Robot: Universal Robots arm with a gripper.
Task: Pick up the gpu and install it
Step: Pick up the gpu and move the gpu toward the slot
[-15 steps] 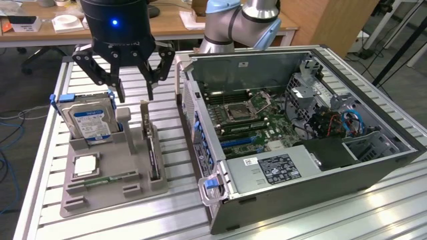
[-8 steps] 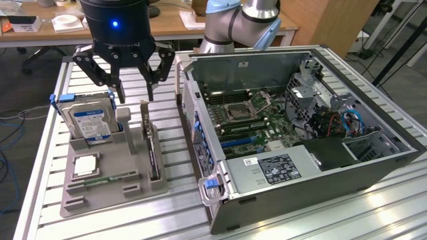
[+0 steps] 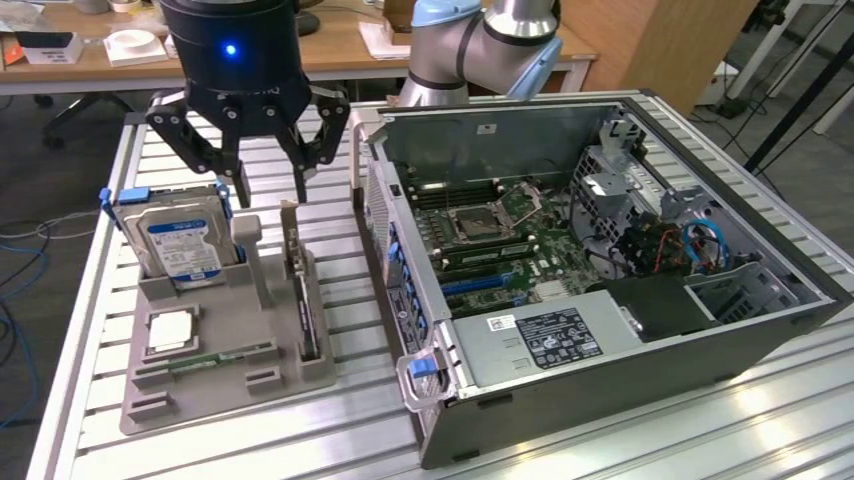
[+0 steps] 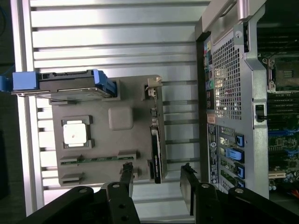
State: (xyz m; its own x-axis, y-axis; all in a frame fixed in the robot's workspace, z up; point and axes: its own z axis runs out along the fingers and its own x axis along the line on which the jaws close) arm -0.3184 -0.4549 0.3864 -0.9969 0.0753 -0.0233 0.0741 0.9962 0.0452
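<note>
Checking the gpu (image 3: 306,300): where does it sit? (A)

On edge in a slot of the grey holder (image 3: 187,400), lower left of the exterior frame, just beside the open case (image 3: 667,370). Its long axis runs from the frame's bottom up toward the gripper (image 3: 274,195). (B)

Gripper state? (A)

Jaws spread, nothing held. It hangs over the card's far end. In the wrist view the card lies in line with the gap between the fingers (image 4: 125,175). No contact is visible. (B)

Neighbours? (A)

The hard drive (image 3: 180,245) stands further left, apart from the card. The pick looks not yet made. (B)
</note>
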